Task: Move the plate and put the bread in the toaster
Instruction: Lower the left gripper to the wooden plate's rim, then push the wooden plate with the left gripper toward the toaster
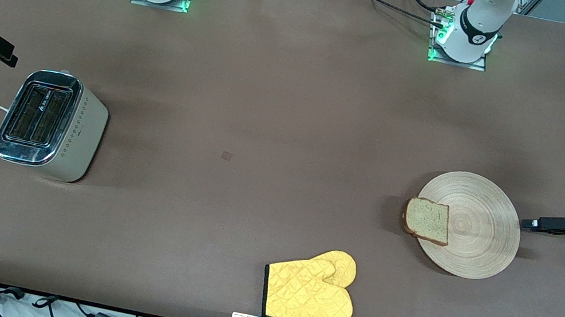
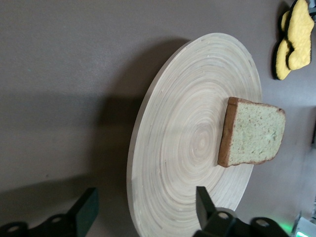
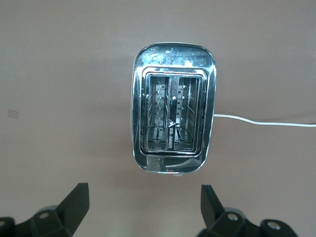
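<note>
High front camera over the whole table (image 1: 266, 121); wrist cameras close, looking down.

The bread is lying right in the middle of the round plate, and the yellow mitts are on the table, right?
Not quite. The front view shows the bread lying at the edge of the plate, its crust hanging over the rim toward the right arm's end of the table. The yellow mitts are on the table, as you said.

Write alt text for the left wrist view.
A slice of bread lies near the edge of a round wooden plate on a brown table. The open left gripper is at the plate's rim, and a yellow oven mitt lies beside the plate.
</note>
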